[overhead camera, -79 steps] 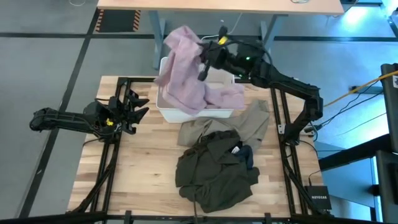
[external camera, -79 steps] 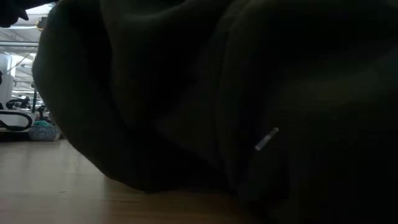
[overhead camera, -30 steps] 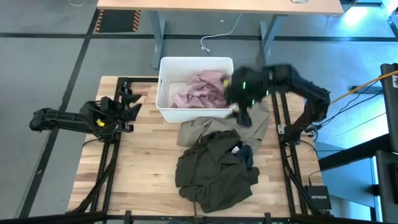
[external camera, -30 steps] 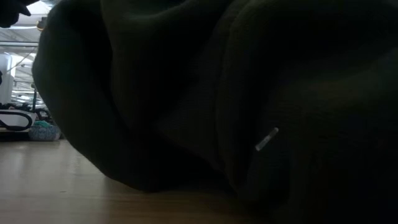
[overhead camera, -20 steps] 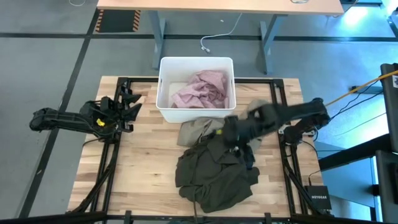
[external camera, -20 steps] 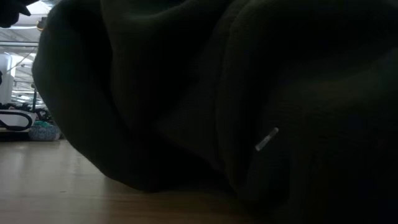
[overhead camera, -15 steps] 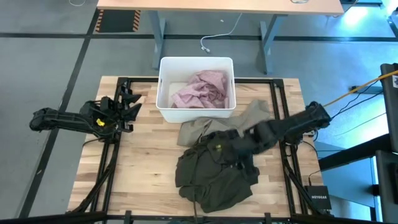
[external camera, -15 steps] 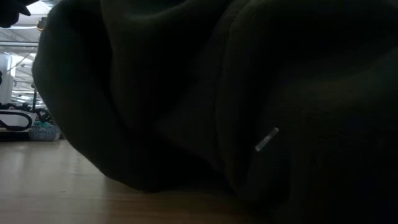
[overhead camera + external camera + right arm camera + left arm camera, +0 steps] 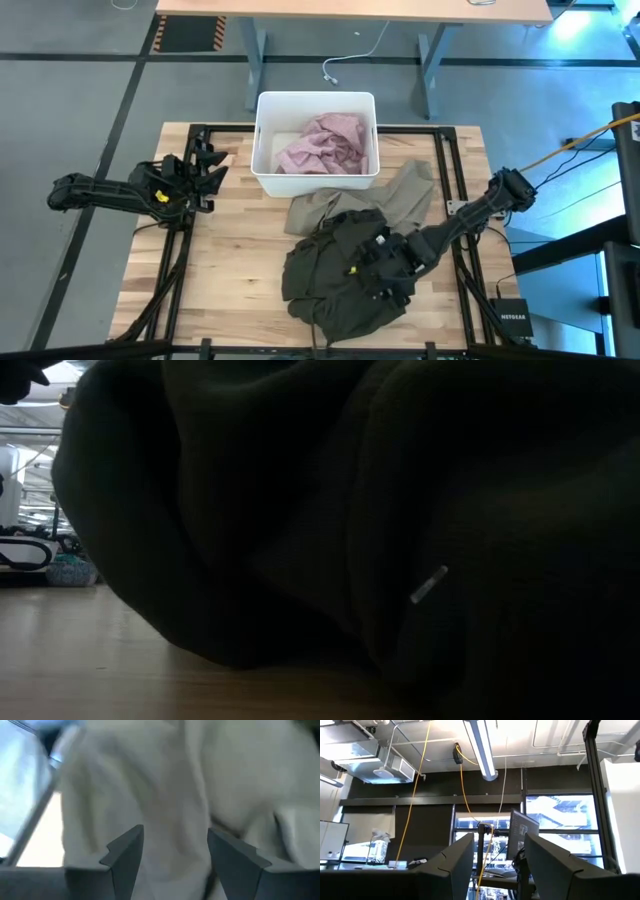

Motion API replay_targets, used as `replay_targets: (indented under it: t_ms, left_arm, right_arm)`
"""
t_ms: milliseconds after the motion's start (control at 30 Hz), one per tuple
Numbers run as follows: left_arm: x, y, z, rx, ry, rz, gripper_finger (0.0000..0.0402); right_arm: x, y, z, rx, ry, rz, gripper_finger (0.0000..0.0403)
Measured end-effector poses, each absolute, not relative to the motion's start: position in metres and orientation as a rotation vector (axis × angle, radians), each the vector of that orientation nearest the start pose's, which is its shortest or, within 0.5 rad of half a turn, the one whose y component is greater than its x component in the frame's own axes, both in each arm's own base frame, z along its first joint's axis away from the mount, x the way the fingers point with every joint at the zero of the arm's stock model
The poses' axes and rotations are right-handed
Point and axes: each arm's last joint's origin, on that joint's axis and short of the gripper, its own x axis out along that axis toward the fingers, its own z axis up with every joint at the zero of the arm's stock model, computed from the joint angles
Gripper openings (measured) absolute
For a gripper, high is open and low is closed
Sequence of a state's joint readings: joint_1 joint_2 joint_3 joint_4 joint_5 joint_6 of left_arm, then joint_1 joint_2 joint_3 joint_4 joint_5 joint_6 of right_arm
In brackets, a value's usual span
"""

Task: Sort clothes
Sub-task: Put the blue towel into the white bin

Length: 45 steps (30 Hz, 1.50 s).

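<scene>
The right gripper [image 9: 382, 272], fingers spread and holding nothing, sits low over the olive-green garment [image 9: 335, 285] heaped mid-desk (pink garment [image 9: 325, 145] lies in the white tub [image 9: 262, 135]), while the left gripper [image 9: 205, 172] waits open at the desk's left edge.

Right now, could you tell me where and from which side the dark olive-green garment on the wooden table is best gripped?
Probably at a raised fold near the top of the crumpled dark olive-green garment, coming straight down from above. It lies heaped, partly over the khaki-beige garment, so its edges sit flat against the wooden table. The right gripper is open directly over it; the left gripper waits at the table's left edge.
</scene>
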<state>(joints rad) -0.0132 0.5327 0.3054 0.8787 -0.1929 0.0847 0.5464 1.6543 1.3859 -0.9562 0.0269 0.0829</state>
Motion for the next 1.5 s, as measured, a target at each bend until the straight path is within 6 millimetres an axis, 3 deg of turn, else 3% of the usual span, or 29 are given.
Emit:
replay_targets:
  t_ms: [300, 467, 600, 833, 1100, 1300, 1400, 1500]
  left_arm:
    - [0.122, 0.004, 0.298, -0.016, -0.634, 0.190, 0.0170]
    - [0.121, 0.004, 0.299, -0.004, -0.644, 0.195, 0.0170]
    - [0.121, 0.004, 0.299, -0.002, -0.646, 0.196, 0.0170]
    - [0.121, 0.004, 0.299, -0.010, -0.641, 0.193, 0.0170]
    - [0.122, 0.004, 0.298, -0.016, -0.635, 0.191, 0.0170]
    - [0.122, 0.004, 0.298, -0.016, -0.632, 0.191, 0.0170]
    - [0.122, 0.004, 0.298, -0.016, -0.630, 0.191, 0.0170]
    - [0.122, 0.004, 0.298, -0.016, -0.629, 0.191, 0.0170]
  right_arm:
    - [0.226, 0.149, 0.285, -0.235, 1.361, 0.055, 0.0236]
    - [0.190, 0.151, 0.264, -0.306, 1.384, 0.067, 0.0236]
    - [0.173, 0.154, 0.238, -0.436, 1.399, 0.091, 0.0236]
    - [0.171, 0.156, 0.222, -0.589, 1.313, 0.102, 0.0236]
    - [0.172, 0.154, 0.207, -0.843, 1.265, 0.259, 0.0236]
    - [0.169, 0.152, 0.195, -0.866, 1.274, 0.305, 0.0234]
    - [0.168, 0.152, 0.194, -0.848, 1.284, 0.291, 0.0205]
    - [0.168, 0.152, 0.194, -0.826, 1.288, 0.272, 0.0139]
